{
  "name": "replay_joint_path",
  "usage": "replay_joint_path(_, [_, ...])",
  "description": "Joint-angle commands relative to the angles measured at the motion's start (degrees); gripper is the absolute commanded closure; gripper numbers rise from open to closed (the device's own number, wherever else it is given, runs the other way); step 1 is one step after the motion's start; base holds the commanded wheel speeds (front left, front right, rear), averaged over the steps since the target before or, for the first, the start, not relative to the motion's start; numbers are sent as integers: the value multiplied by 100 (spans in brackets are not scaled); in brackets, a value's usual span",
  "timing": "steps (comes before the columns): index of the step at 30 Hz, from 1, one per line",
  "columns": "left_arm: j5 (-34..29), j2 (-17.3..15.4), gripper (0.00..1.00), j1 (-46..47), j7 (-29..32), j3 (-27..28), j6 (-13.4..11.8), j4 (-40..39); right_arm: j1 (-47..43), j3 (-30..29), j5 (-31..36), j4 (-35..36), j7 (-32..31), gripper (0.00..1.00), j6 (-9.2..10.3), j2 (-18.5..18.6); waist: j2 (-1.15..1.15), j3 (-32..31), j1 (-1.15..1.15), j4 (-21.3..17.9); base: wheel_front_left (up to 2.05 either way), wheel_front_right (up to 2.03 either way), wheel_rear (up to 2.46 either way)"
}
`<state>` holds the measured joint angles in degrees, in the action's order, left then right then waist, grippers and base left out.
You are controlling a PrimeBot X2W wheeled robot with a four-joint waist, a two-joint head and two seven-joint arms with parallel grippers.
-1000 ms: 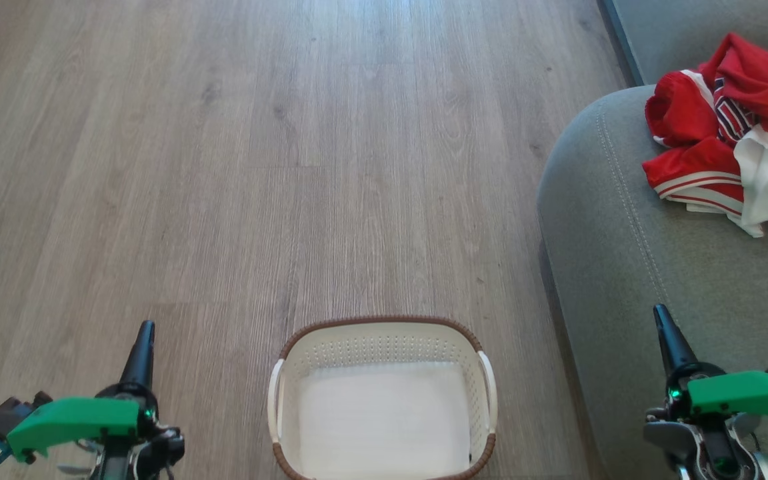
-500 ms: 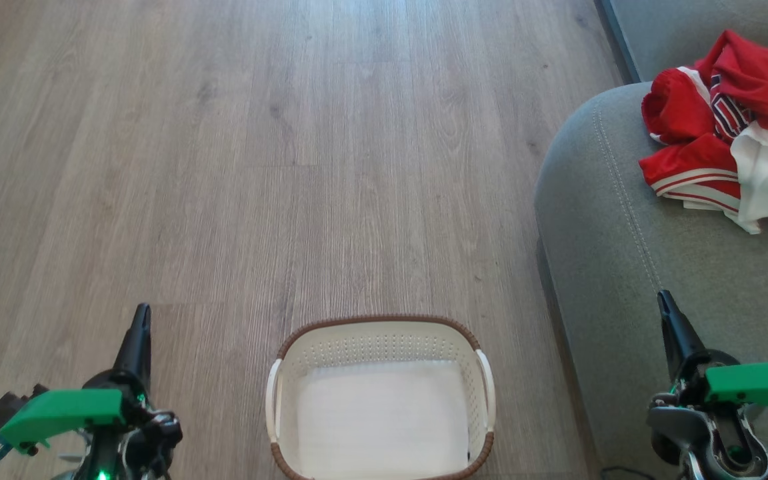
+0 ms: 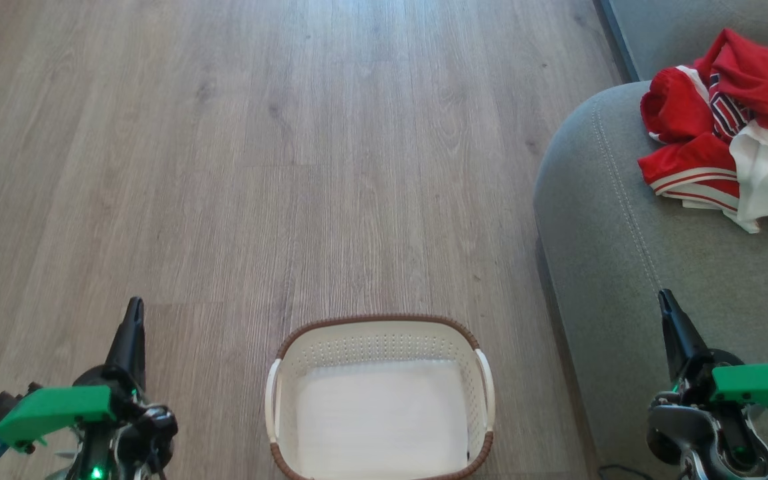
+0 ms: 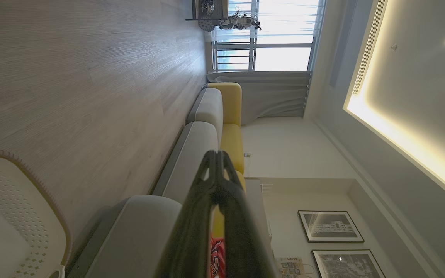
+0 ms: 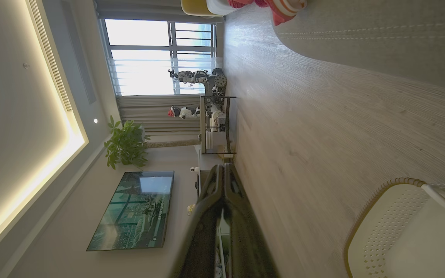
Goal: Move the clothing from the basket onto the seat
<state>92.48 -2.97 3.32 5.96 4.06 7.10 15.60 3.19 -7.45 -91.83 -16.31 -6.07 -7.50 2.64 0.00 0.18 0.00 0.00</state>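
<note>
The clothing [image 3: 724, 127] is lying in a crumpled red and white heap on the seat [image 3: 624, 267], at about 2 o'clock in the head view, with its navy-and-white patch showing near the top of the heap and a white panel spilling toward 4 o'clock. The basket [image 3: 377, 327] is standing on the wooden floor [image 3: 291, 167] at 6 o'clock, just beside the seat's rounded edge and well apart from the clothing, and it is showing its bare white bottom. The left gripper [image 3: 134, 313] is hanging over the floor at 8 o'clock, on the 9 o'clock side of the basket and apart from it, its tip pointing toward 12. The right gripper [image 3: 665, 303] is hanging at 4 o'clock, showing against the seat's grey fabric and also pointing toward 12, with the clothing well beyond it toward 1 o'clock. In each wrist view the two fingers are pressing together at their tips, gripping nothing. The left wrist view is catching the basket's rim at 8 o'clock and a sliver of the clothing behind the fingers at 6 o'clock; the right wrist view is showing the basket at 4 o'clock and the clothing at 1 o'clock on the seat
</note>
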Motion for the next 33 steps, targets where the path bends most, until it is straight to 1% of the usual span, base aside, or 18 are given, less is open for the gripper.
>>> replay_joint_path(1, [14,-32,100,284,9,192,38,-154,300,93,-34,228,-42,100,1,23,0,0,0,0,0,0,0])
replay_joint_path(33, [-5,-17,100,285,27,214,38,-154,300,94,-34,228,-41,100,1,23,0,0,0,0,0,0,0])
